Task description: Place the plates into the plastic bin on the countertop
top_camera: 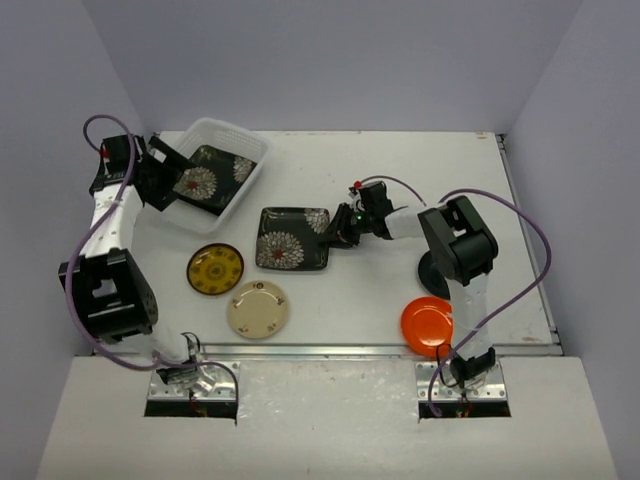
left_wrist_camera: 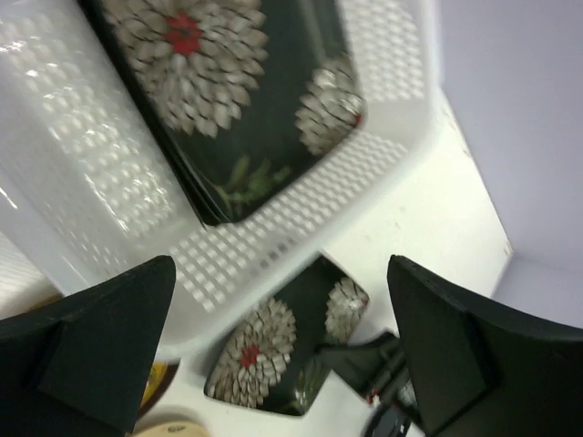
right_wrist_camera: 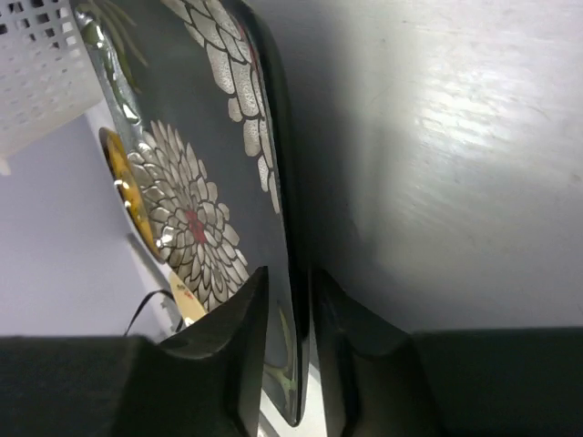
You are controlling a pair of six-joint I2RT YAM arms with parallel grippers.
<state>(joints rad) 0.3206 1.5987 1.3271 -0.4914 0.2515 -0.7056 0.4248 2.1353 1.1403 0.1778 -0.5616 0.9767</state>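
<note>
The plastic bin (top_camera: 243, 140) stands at the back left with one black white-flowered plate (top_camera: 208, 180) lying tilted in it; this plate also shows in the left wrist view (left_wrist_camera: 228, 100). My left gripper (top_camera: 163, 172) is open and empty over the bin's left rim (left_wrist_camera: 273, 264). A second black flowered plate (top_camera: 290, 238) lies mid-table. My right gripper (top_camera: 335, 234) is closed on its right rim, with a finger on each side of the edge (right_wrist_camera: 290, 273). The yellow patterned plate (top_camera: 215, 268), cream plate (top_camera: 258, 308) and orange plate (top_camera: 427, 325) lie on the countertop (top_camera: 400, 160).
A dark round shape (top_camera: 436, 272) lies partly hidden under the right arm. Lilac walls enclose the back and both sides. The metal front edge (top_camera: 330, 351) runs along the near side. Purple cables loop beside both arms.
</note>
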